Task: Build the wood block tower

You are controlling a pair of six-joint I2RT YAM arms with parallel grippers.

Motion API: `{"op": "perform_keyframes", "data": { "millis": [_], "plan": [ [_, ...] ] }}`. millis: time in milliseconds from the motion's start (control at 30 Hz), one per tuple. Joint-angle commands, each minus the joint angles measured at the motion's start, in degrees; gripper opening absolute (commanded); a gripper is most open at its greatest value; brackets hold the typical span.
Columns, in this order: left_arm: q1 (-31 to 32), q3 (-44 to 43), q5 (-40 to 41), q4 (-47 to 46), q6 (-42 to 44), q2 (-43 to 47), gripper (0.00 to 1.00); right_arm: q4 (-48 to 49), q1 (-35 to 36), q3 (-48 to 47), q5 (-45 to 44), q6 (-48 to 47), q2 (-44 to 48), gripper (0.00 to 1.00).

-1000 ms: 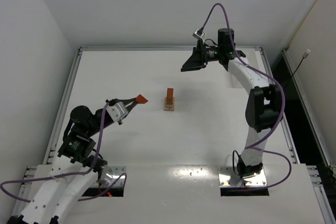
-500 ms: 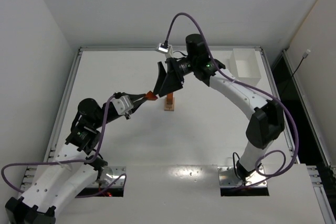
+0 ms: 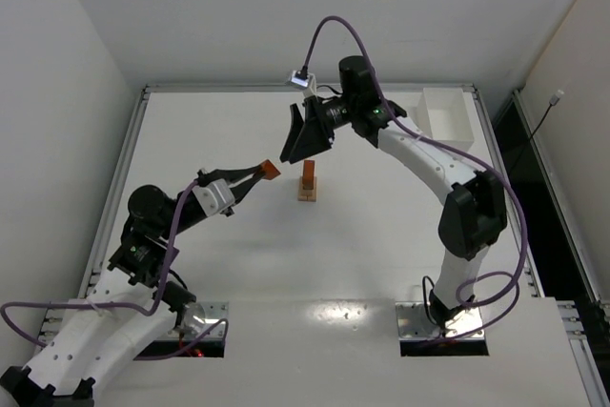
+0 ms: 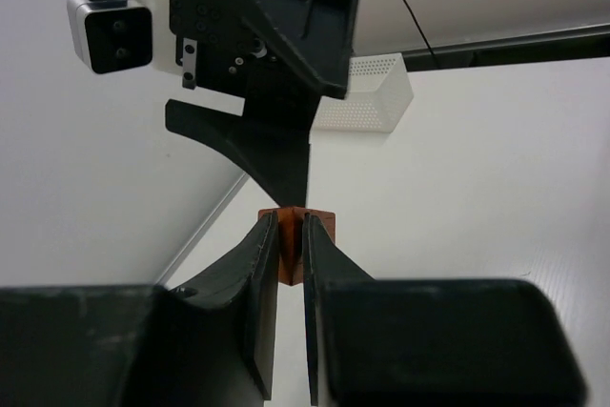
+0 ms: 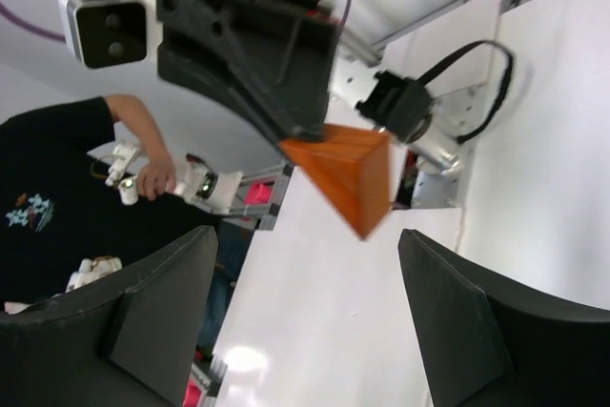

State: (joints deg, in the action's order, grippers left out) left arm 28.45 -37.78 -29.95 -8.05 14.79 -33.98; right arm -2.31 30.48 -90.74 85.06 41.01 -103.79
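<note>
An orange wedge block [image 3: 270, 171] hangs in the air left of the tower, with my left gripper [image 3: 259, 174] shut on it. In the left wrist view the wedge [image 4: 320, 226] shows pinched between the two fingers. My right gripper [image 3: 292, 146] stands open just behind it, pointing at it. In the right wrist view the wedge [image 5: 348, 174] sits just ahead of the wide-apart fingers [image 5: 143, 321], its tip at their mouth and touching neither. The wood block tower [image 3: 307, 183] is an upright orange block on a tan base, standing mid-table.
A white rectangular box [image 3: 446, 119] sits at the back right corner of the table, also visible as the white box [image 4: 372, 92] behind the right gripper. The table's metal rim [image 3: 124, 169] runs along the left side.
My right arm swung from the back right to the centre, uncovering the white box, and its jaws narrowed a little. The left gripper moved the wedge slightly right and up.
</note>
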Motion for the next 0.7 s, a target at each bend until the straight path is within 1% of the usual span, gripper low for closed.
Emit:
{"op": "perform_keyframes", "data": {
  "millis": [0,67,200,400,667],
  "plan": [
    [0.73,-2.3,-0.46,0.14,1.3,1.63,0.0,2.66,-0.6,-5.15,6.09,-0.5,-1.41,0.74],
    [0.73,-2.82,-0.46,0.14,1.3,1.63,0.0,2.66,-0.6,-5.76,6.09,-0.5,-1.94,0.74],
    [0.73,-3.35,-0.46,0.67,1.3,2.16,0.0,2.66,-0.6,-3.84,6.09,-0.5,-1.94,0.74],
    [0.73,-3.88,-0.98,-1.78,0.68,1.55,0.0,2.04,3.35,-3.3,6.09,-0.5,-2.47,0.74],
    [0.73,-3.88,-1.51,-2.93,0.68,1.02,0.0,1.51,3.89,-5.94,6.09,-0.5,-5.01,0.74]
  ]
}}
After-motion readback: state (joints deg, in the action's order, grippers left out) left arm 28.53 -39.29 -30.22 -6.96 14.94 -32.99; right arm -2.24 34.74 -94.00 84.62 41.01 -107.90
